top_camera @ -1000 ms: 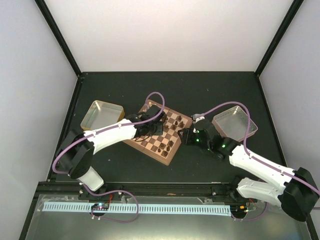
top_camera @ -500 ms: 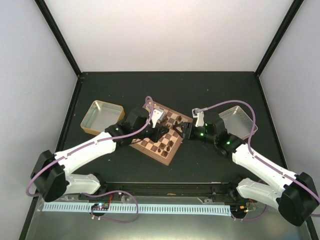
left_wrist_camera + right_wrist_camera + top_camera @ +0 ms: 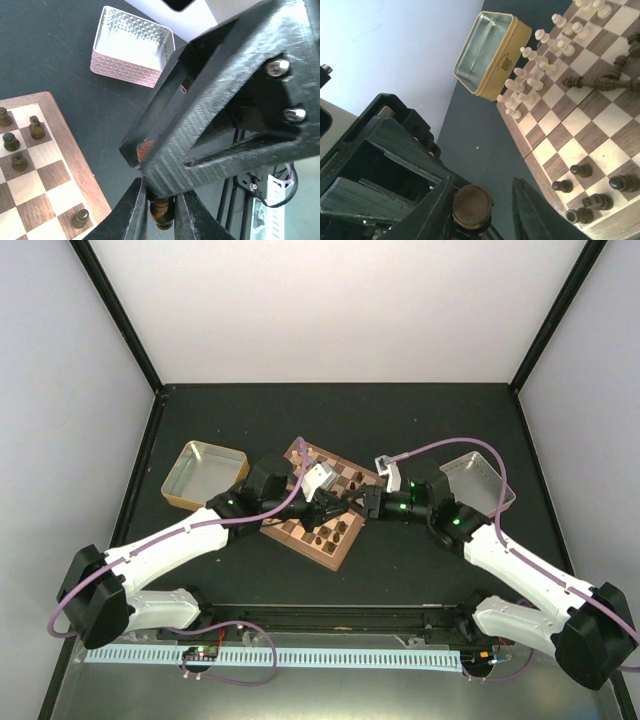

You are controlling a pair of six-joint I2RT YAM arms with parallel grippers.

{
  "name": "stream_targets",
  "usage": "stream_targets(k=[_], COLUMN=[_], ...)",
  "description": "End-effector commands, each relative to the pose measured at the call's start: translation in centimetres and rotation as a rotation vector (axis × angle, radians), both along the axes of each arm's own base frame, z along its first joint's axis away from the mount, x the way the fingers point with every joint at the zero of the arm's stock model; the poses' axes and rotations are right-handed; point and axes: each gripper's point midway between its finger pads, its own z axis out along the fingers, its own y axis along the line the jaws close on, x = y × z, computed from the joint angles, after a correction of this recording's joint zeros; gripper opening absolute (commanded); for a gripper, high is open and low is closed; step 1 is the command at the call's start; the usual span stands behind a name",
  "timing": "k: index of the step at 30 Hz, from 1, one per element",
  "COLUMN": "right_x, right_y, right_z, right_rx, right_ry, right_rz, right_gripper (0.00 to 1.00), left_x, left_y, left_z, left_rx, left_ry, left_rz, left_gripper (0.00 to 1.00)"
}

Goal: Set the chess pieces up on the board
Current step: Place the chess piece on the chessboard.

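Observation:
Both grippers meet in the air over the right edge of the board (image 3: 335, 558). My left gripper (image 3: 161, 205) is shut on a dark brown chess piece (image 3: 162, 217). From the right wrist that piece's round base (image 3: 472, 206) lies between the fingers of my right gripper (image 3: 482, 192). It rests against the left finger and a gap remains at the right finger, so the jaws stand open. Cream chess pieces (image 3: 540, 65) line the board's far side. Dark ones (image 3: 580, 170) stand nearer, and some lie toppled (image 3: 600, 80).
A gold tin (image 3: 203, 473) sits left of the board, also in the right wrist view as the tin (image 3: 487, 52). A shallow metal tray (image 3: 475, 480) lies to the right, a patterned tray (image 3: 132, 47) in the left wrist view. The dark tabletop (image 3: 400, 420) surrounds them.
My left gripper came off the board's middle and moved right with the dark piece. My right gripper moved left to meet it and its jaws narrowed around the piece's base.

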Motion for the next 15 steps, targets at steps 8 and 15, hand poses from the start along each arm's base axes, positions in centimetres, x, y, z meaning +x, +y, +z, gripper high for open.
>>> stream_targets(k=[8,15], right_x=[-0.1,0.0], right_y=[0.3,-1.0], right_z=[3.6,9.9], right_rx=[0.227,0.494], right_ry=[0.044,-0.064], right_rz=[-0.041,-0.106], right_gripper=[0.12,0.12], left_x=[-0.6,0.3], left_y=[-0.4,0.4], left_z=[3.8,8.3], left_rx=[-0.156,-0.397], left_ry=[-0.011,0.282], left_rz=[-0.012,0.176], left_gripper=[0.31,0.69])
